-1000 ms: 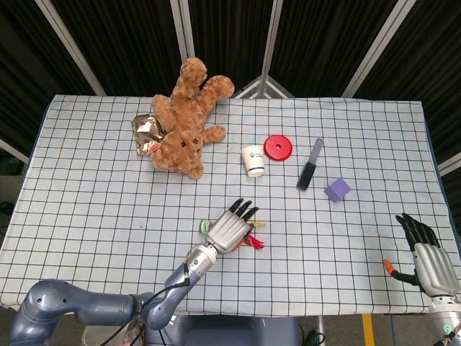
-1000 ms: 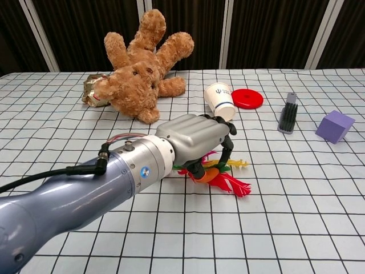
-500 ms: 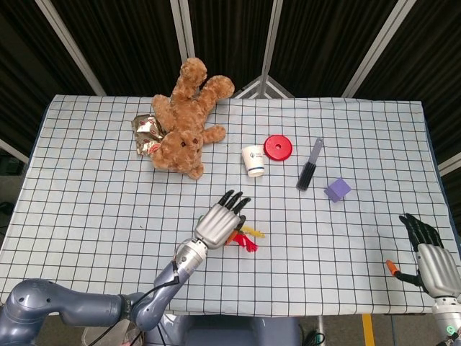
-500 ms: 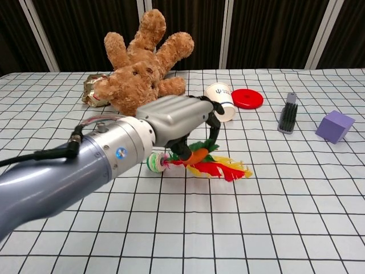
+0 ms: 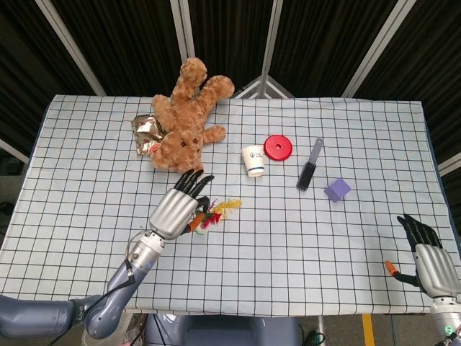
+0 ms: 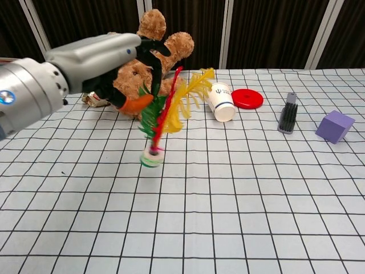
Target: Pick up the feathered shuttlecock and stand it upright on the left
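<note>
Your left hand (image 6: 94,63) is pinching the shuttlecock (image 6: 162,117) by its feathers, fingers clamped; releasing crookedly risks toppling it.

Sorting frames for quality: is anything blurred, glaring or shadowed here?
Head view: evenly lit, sharp, soft shadows under the teddy bear. Chest view: left hand large and slightly soft close to the lens, shuttlecock feathers sharp; no strong glare.

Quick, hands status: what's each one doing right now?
Left hand: holding the feathered shuttlecock by its feathers.
Right hand: open, holding nothing.
</note>
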`<state>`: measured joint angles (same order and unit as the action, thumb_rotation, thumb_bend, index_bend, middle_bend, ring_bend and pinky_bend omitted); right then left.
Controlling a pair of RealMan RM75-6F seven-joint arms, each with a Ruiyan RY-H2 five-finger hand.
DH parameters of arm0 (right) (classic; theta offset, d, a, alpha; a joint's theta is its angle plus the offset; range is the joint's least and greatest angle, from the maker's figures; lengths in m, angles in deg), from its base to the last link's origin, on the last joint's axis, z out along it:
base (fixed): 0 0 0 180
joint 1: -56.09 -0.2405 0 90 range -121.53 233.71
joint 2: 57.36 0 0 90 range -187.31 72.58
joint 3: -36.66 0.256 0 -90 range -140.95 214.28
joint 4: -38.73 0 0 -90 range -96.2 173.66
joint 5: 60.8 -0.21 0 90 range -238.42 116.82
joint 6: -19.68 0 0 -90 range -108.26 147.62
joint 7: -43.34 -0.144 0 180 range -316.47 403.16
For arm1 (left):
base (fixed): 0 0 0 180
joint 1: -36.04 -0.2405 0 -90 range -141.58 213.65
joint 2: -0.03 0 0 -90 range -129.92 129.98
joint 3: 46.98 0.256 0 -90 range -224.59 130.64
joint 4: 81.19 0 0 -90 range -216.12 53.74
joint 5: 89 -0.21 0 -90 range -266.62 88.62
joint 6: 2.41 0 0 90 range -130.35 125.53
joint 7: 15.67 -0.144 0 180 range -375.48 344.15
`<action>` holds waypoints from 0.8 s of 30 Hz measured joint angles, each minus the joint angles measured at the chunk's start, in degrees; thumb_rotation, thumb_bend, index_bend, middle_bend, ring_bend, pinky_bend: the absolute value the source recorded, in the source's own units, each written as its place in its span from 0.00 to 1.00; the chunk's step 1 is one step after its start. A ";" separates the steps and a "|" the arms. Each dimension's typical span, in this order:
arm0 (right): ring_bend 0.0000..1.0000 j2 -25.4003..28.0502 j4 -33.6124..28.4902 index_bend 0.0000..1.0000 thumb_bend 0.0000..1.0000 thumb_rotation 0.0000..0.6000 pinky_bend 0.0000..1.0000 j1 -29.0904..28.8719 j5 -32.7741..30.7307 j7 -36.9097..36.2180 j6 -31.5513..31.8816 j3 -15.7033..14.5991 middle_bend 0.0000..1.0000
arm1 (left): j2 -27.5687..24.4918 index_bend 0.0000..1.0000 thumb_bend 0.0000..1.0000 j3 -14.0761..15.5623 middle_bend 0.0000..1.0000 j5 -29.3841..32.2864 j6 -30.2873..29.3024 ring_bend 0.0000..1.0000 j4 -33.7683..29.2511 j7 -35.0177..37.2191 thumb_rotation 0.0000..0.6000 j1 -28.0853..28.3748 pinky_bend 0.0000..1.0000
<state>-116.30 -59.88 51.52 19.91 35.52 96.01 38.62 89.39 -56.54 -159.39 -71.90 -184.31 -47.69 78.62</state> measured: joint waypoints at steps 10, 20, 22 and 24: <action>0.00 -0.38 -0.33 0.00 0.34 1.00 0.00 -0.23 -0.24 1.37 -0.35 -0.02 0.00 | -4.88 0.59 0.67 2.27 0.09 -3.02 -1.81 0.00 -0.18 5.93 1.00 -4.13 0.01; 0.00 -0.34 -0.34 0.00 0.34 1.00 0.00 -0.21 -0.29 1.68 -0.20 0.03 0.00 | -7.00 0.59 0.67 4.28 0.10 -4.95 -3.03 0.00 2.17 10.44 1.00 -7.43 0.01; 0.00 -0.35 -0.35 0.00 0.34 1.00 0.00 -0.19 -0.27 1.72 -0.19 0.00 0.00 | -7.23 0.59 0.67 4.55 0.10 -5.08 -3.16 0.00 2.71 11.12 1.00 -7.96 0.01; 0.00 -0.38 -0.35 0.00 0.34 1.00 0.00 -0.19 -0.27 1.79 -0.21 -0.03 0.00 | -7.43 0.59 0.67 4.82 0.09 -5.21 -3.26 0.00 3.25 11.73 1.00 -8.42 0.01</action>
<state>-116.68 -60.23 51.33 19.64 37.31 95.80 38.59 81.97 -51.72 -164.60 -75.16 -181.06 -35.96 70.20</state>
